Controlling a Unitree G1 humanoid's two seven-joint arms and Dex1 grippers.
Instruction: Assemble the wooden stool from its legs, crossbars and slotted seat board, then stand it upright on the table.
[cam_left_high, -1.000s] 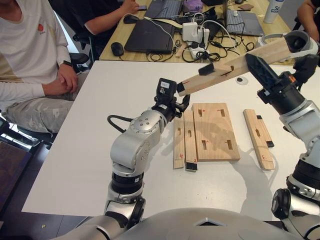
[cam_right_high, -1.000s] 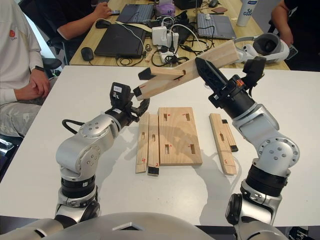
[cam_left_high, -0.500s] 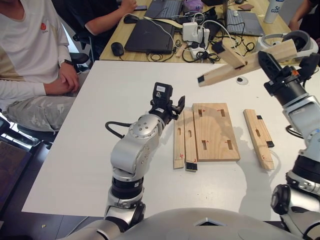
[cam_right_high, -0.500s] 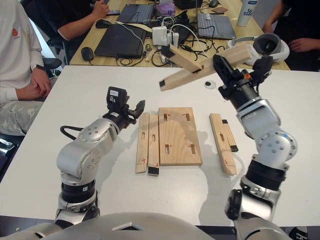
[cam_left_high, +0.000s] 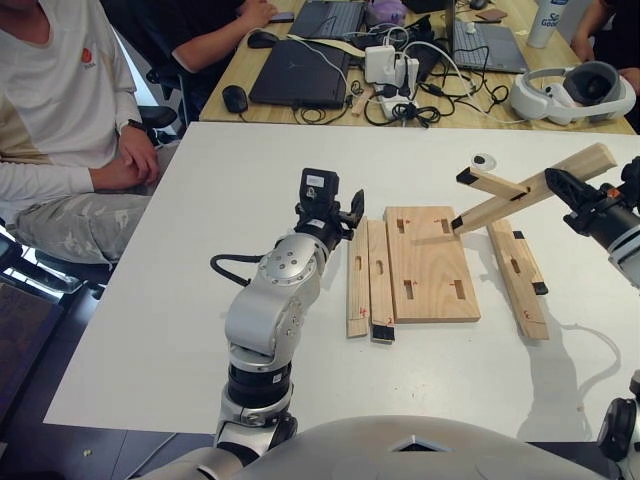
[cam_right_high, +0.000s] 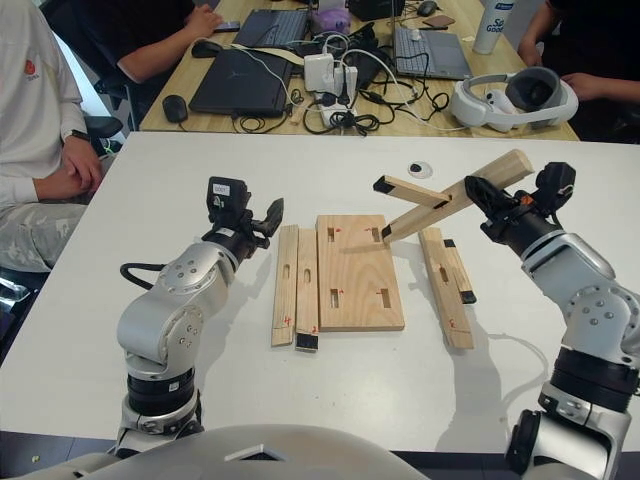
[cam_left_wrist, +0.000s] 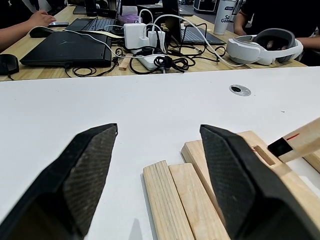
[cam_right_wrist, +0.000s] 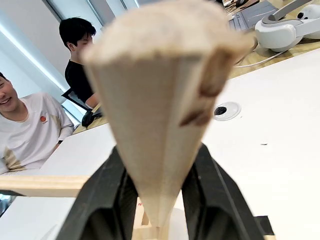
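The slotted seat board lies flat mid-table. Two wooden pieces lie side by side against its left edge, and two more lie to its right. My right gripper is shut on a leg with a crossbar stuck in its side. The leg slants down, and its black tip rests near the board's far right slot. In the right wrist view the leg sits between the fingers. My left gripper stands open, holding nothing, just beyond the left pieces' far ends.
A small round disc lies on the white table behind the board. A desk with laptops, cables and a headset stands beyond the far edge. A person sits at the left.
My right arm swung right and lowered the leg with its crossbar, so the tip now meets the seat board. My left gripper barely moved.
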